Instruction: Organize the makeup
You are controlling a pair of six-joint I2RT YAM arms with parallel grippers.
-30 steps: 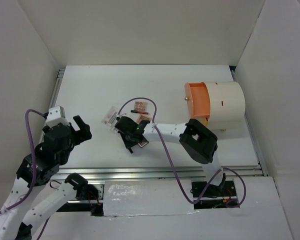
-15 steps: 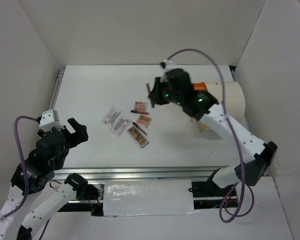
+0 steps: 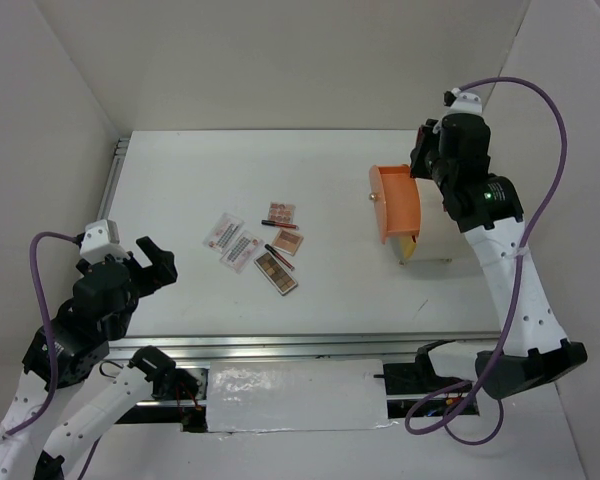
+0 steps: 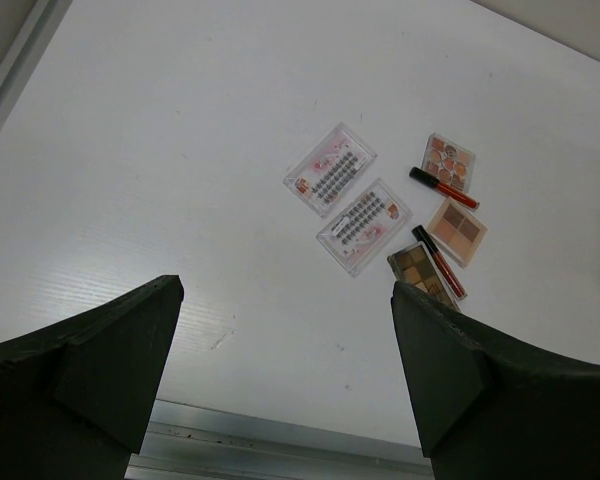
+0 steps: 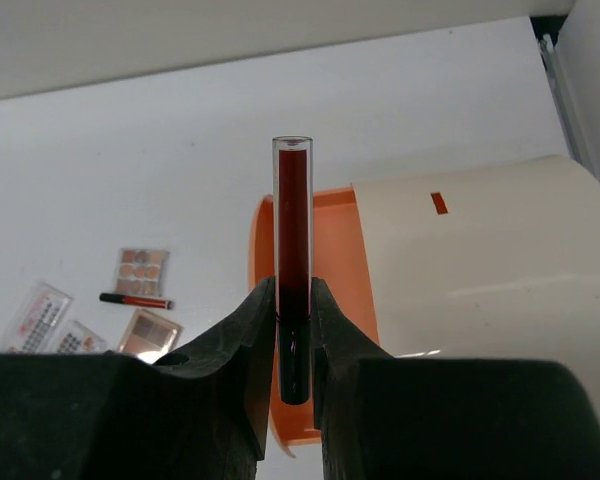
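- Stick: thin, dark red in a clear case. It is pinched near its lower end, and most of its length juts past the fingertips.
- Right gripper: jaws drawn in to a narrow gap and clamped on both sides of that stick. Nothing else is in its hold.
- Position: in the wrist view the stick lines up with the open hollow of the drawer. From overhead the gripper sits by the drawer's far right corner. Whether the stick touches the drawer cannot be told.
- Drawer: orange, pulled out to the left of the cylinder, a white body with a small orange mark on it.
- Remaining makeup: one cluster mid-table, well apart from the drawer.
- Packets: two, lying side by side on the left of the cluster.
- Palettes: three, flat, in a row on the right of the cluster.
- Loose sticks: one lies between the two far palettes, and the other lies alongside the near palette.
- Left gripper: jaws spread fully and holding nothing. It hangs over the near left of the table, apart from the cluster.
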